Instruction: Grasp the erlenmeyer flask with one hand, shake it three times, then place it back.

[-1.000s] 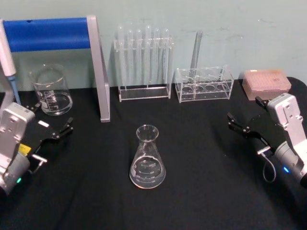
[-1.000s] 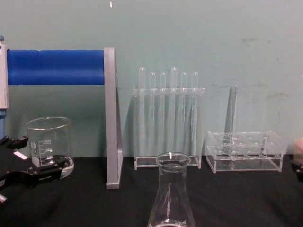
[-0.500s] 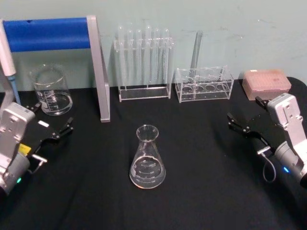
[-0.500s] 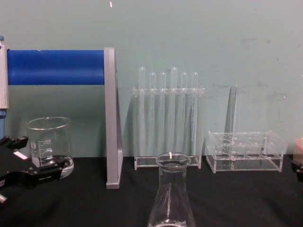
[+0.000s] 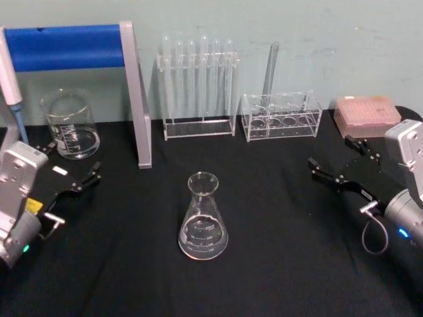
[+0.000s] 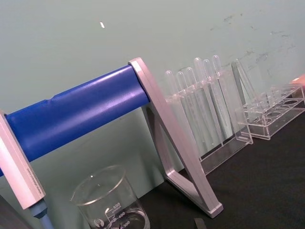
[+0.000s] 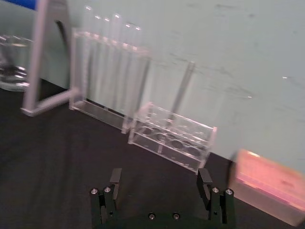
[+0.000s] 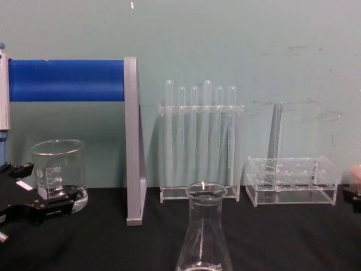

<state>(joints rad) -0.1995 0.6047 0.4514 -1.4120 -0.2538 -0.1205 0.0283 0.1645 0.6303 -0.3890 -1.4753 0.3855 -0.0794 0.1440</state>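
erlenmeyer flask [image 5: 203, 218] centre-frame: we judge it fragile, slick; grip neck | right gripper [image 5: 329, 153] mid-right, left gripper [image 5: 71, 160] lower-left: fingers spread, empty

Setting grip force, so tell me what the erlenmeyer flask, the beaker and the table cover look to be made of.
The erlenmeyer flask: clear glossy glass, judging by see-through walls, bright glints and white printed marks.
The beaker: likely the same clear glass, with a printed scale; hard plastic cannot be excluded.
The table cover: matte black, probably cloth, since it shows no reflections.

Clear erlenmeyer flask [image 5: 203, 221], blue bar [image 5: 63, 46], black table [image 5: 284, 264]
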